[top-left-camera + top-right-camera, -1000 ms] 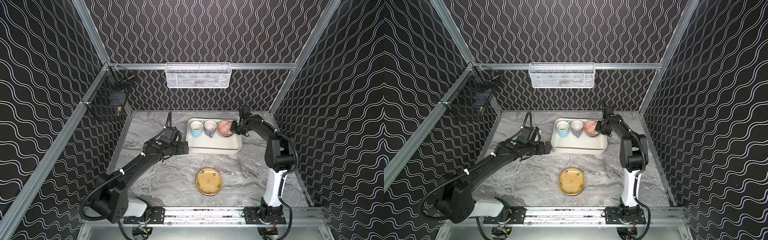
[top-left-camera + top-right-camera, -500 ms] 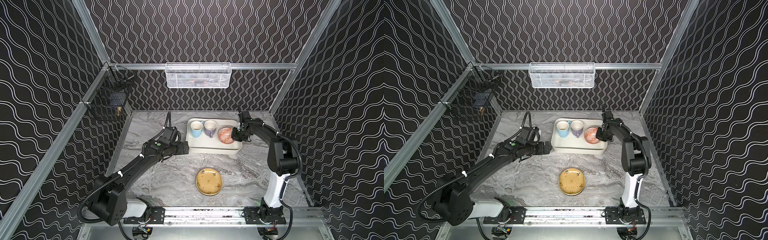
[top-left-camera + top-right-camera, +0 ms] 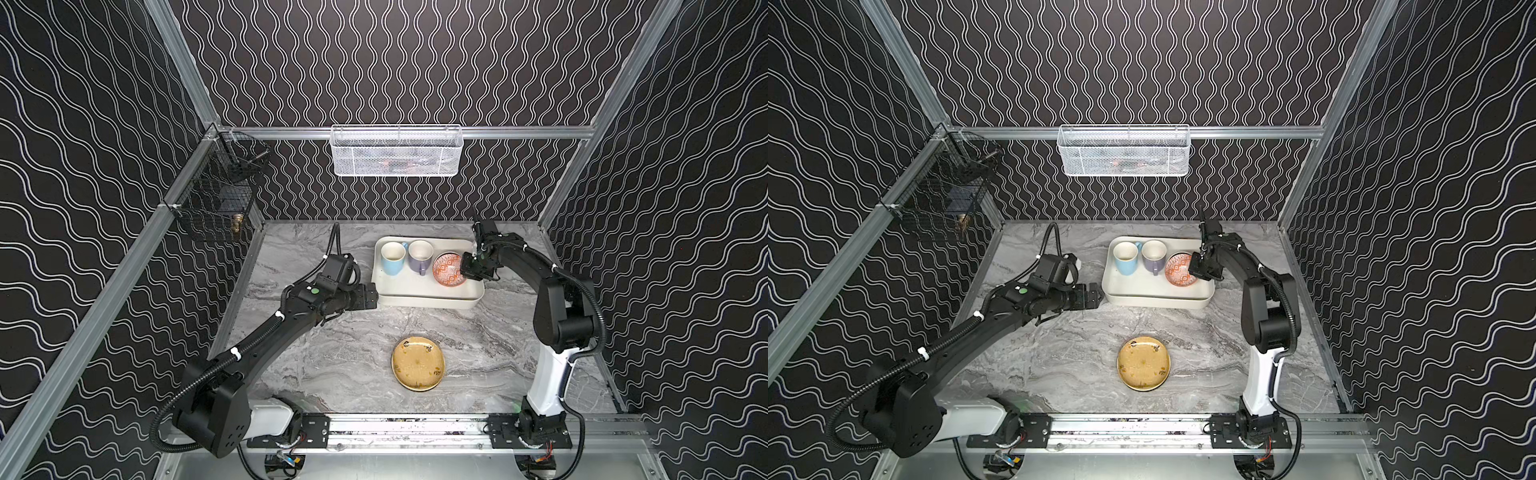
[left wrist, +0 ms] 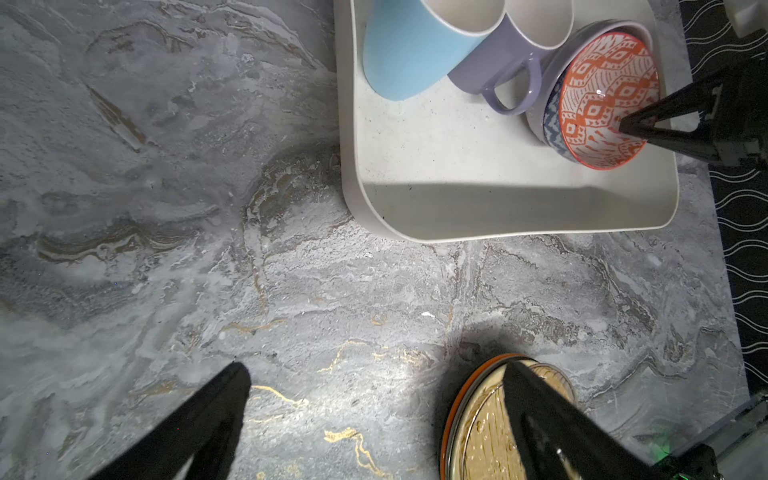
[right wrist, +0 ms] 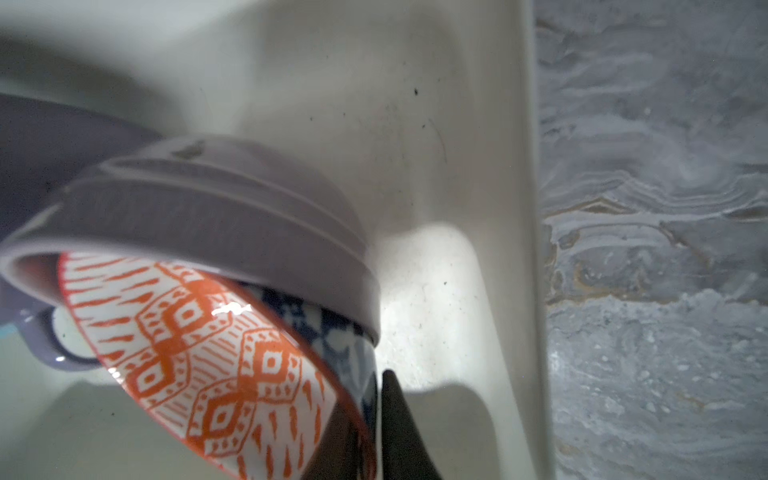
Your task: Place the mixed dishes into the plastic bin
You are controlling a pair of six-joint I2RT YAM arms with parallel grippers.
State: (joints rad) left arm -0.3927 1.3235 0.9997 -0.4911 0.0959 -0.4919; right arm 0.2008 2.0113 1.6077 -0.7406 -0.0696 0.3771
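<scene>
Your right gripper (image 3: pixel 465 271) pinches the orange bowl (image 3: pixel 448 269), tilted in the lilac bowl (image 5: pixel 228 216), at the bin's (image 3: pixel 428 300) right edge. Your left gripper (image 3: pixel 372 296) is spread.

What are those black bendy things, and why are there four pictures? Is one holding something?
Those are robot arms, a left arm and a right arm. Each ends in a gripper, a two-fingered pincher. Two pictures look down on the whole scene from above; the other two come from a camera on each wrist. On the grey marble table lie a round mustard plate and a shallow cream-white plastic bin. In the bin stand a light-blue mug and a lilac mug. The right gripper pinches the rim of an orange-patterned bowl, tilted inside a lilac bowl. The left gripper is open and empty.
</scene>
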